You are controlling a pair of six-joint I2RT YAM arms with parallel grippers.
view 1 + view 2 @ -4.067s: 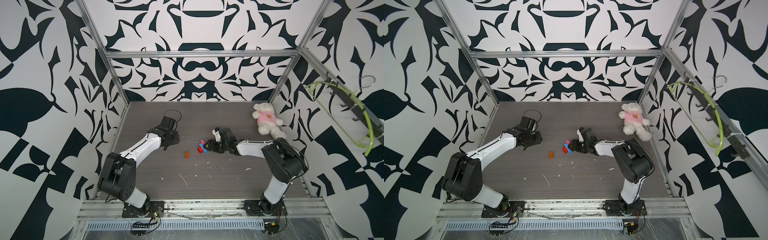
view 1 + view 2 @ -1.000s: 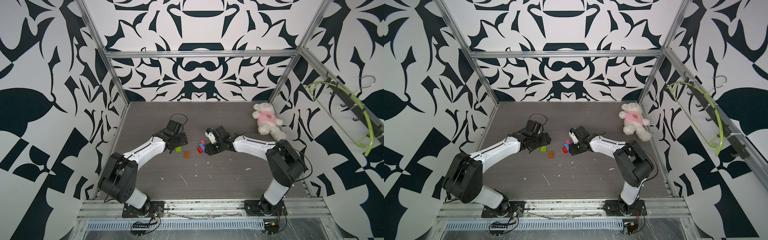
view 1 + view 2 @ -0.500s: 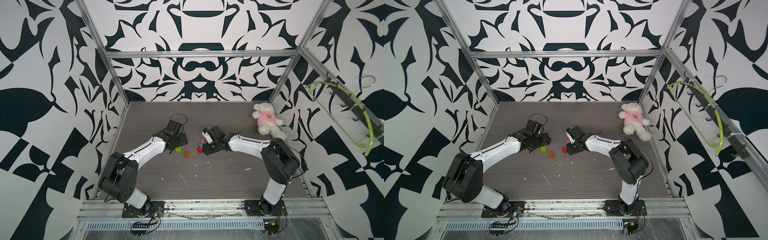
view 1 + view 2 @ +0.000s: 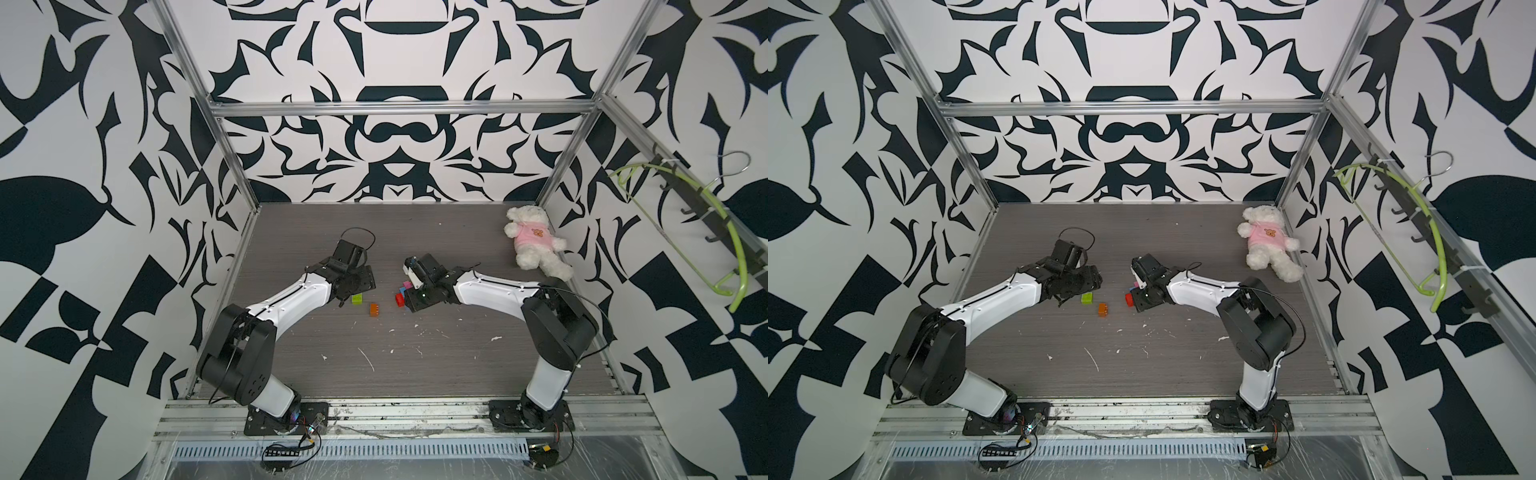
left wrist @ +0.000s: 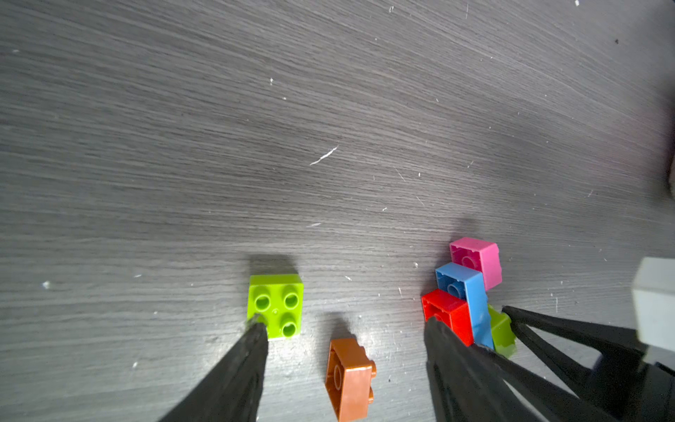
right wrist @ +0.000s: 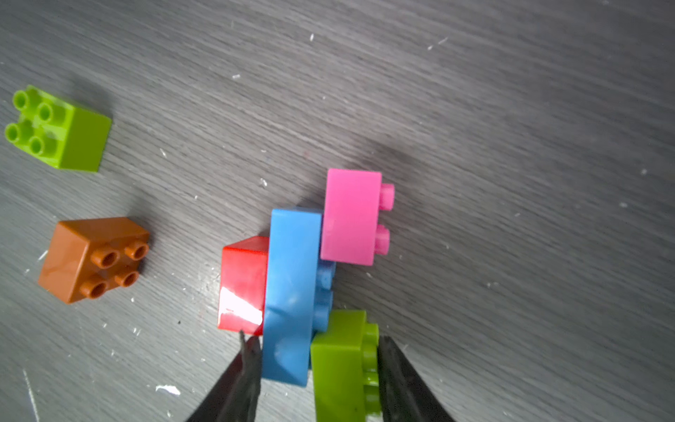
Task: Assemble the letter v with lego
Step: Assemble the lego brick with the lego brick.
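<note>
1. Right wrist view: the joined cluster [image 6: 303, 263] lies on its side on the table [image 6: 511, 128]. Its blue brick [image 6: 288, 329] carries the red brick [image 6: 243, 285] on one face, and the pink brick [image 6: 350, 215] and a lime green brick [image 6: 339, 358] on the studded face.
2. The right tool [image 6: 317, 339] is clenched across it, one finger at the blue brick's side and the other on the green studs. This is probably to steady the half-built letter.
3. Beyond the red-side finger sit the orange brick [image 6: 73, 255], tipped on its side, and farther out the loose lime green brick [image 6: 69, 139], studs up. Neither is joined yet.
4. The left tool [image 5: 343, 323] is released, jaws wide. In its wrist view one fingertip overlaps the loose green brick's corner without touching it, and the orange brick lies between the fingers, so this tool seems to be lining up a pick.
</note>
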